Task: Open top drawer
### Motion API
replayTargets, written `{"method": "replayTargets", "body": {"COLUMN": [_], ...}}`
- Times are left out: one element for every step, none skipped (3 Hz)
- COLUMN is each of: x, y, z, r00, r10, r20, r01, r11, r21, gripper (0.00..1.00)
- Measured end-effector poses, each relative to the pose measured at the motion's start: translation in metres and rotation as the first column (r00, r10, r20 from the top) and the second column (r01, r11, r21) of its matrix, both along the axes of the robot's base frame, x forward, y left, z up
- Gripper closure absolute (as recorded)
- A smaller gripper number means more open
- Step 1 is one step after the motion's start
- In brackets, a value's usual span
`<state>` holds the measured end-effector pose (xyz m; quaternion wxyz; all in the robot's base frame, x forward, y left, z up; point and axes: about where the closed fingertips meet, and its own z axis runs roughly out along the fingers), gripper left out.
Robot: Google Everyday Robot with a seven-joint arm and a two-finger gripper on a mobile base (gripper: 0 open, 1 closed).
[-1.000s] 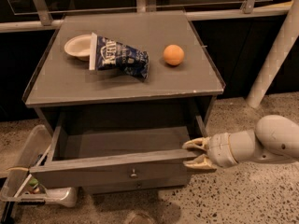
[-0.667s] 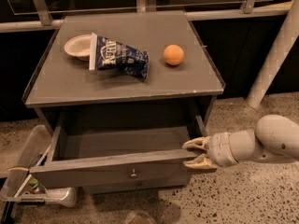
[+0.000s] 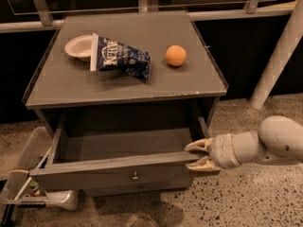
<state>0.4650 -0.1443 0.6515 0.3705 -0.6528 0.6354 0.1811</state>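
Note:
The top drawer (image 3: 109, 167) of the grey cabinet stands pulled out toward the camera, and its inside looks empty. Its front panel carries a small round metal knob (image 3: 136, 176). The front of a lower drawer (image 3: 140, 188) shows just beneath it. My gripper (image 3: 198, 155) is at the right end of the drawer's front panel. Its two fingers (image 3: 199, 146) are spread apart, one above and one below the panel's top edge. The white arm reaches in from the right.
On the cabinet top (image 3: 189, 82) lie a white bowl (image 3: 79, 47), a blue chip bag (image 3: 120, 58) and an orange (image 3: 175, 55). A clear plastic bin (image 3: 28, 174) stands on the floor at the left. A white pole (image 3: 277, 56) leans at the right and a rail runs behind.

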Motion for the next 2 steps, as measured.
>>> {"method": "replayTargets", "body": {"x": [0.0034, 0.0034], "y": [-0.0003, -0.0003], "z": [-0.0157, -0.0141], "r00": [0.9993, 0.9993], "r10": [-0.023, -0.023], "r20": [-0.028, -0.028], "r01": [0.023, 0.023], "r11": [1.000, 1.000], "r21": [-0.006, -0.006], "gripper": [0.13, 0.14]}}
